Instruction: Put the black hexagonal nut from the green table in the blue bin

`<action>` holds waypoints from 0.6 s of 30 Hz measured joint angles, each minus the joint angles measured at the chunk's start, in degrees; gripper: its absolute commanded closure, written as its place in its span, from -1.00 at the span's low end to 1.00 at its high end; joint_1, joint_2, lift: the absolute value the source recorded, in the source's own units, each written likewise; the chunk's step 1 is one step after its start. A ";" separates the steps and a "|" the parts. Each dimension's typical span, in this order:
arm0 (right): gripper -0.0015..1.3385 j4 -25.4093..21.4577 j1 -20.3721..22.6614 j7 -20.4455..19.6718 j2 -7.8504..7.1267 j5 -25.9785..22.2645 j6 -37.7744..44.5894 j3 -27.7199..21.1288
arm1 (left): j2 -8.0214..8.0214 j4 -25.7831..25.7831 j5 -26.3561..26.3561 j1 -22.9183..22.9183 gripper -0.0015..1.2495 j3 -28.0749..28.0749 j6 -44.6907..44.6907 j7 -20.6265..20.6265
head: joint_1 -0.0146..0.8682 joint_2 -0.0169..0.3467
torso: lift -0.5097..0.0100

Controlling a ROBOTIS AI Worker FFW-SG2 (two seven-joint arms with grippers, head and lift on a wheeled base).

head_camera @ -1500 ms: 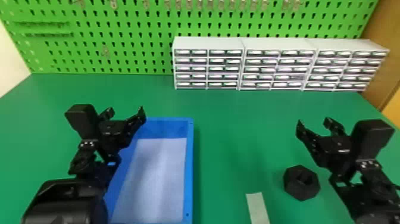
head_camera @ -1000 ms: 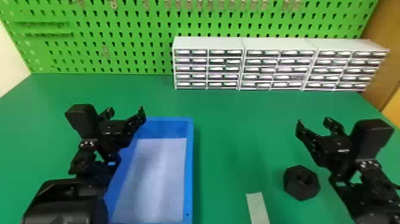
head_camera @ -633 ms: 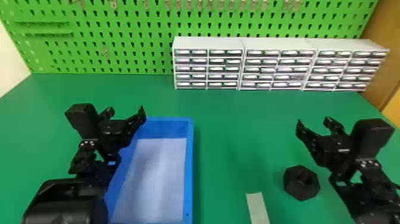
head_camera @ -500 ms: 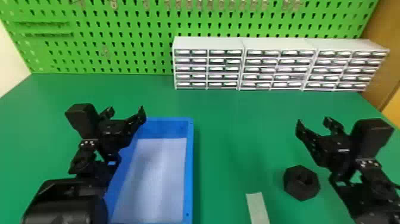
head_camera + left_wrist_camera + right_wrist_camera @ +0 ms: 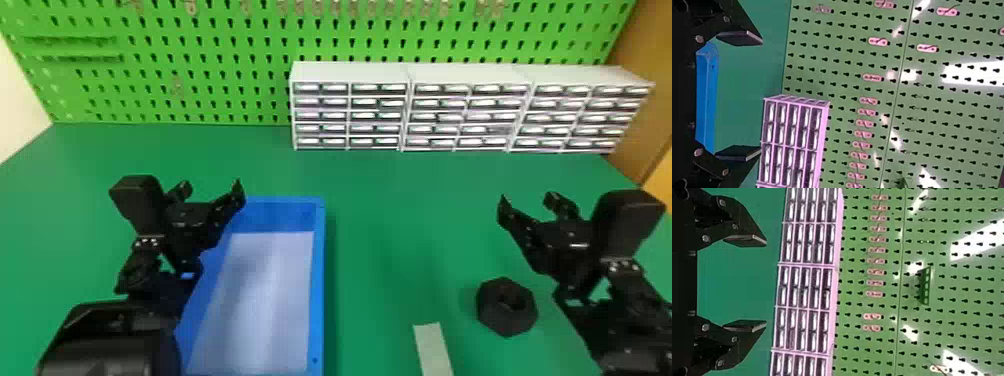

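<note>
Nut: The black hexagonal nut (image 5: pixel 505 322) lies flat on the green table (image 5: pixel 395 225), at the robot's right side, with its hole showing upward.
Right gripper: The right gripper (image 5: pixel 528 200) has its two fingers spread wide, and nothing is between them.
Nut to right gripper: In the head view the nut shows nearer to the robot than the fingertips, just beside the right arm on its left side. The fingers do not touch it and point away from it, toward the drawers (image 5: pixel 350 115).
Left gripper: The left gripper (image 5: pixel 212 188) has its fingers also well apart, with nothing held. In the head view it shows in front of the far left corner of the bin.
Nut to left gripper: They are well apart, and the bin is between them in the head view.
Bin: The blue bin (image 5: pixel 318 285) stands on the table, to the left of the nut, and its pale bottom is visible.
Strip: A pale strip (image 5: pixel 431 345) lies on the table, between bin and nut.
</note>
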 measured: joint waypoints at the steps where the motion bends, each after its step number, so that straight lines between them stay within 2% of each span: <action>1: -0.22 -0.35 -0.18 0.00 0.09 -0.01 0.87 -0.10 | 0.00 0.00 0.00 0.00 -0.53 0.00 0.00 0.00 | 0.59 -0.63 | 0.59; 9: -0.22 -3.71 -2.05 0.00 0.99 -0.02 10.18 -1.63 | 0.00 0.00 -0.06 -0.07 -0.53 0.09 0.00 0.01 | 0.59 -0.63 | 0.59; 18: -0.22 -7.48 -4.71 0.00 1.18 -0.03 23.52 -3.43 | 0.00 0.00 -0.07 -0.07 -0.53 0.01 0.00 0.01 | 0.59 -0.63 | 0.59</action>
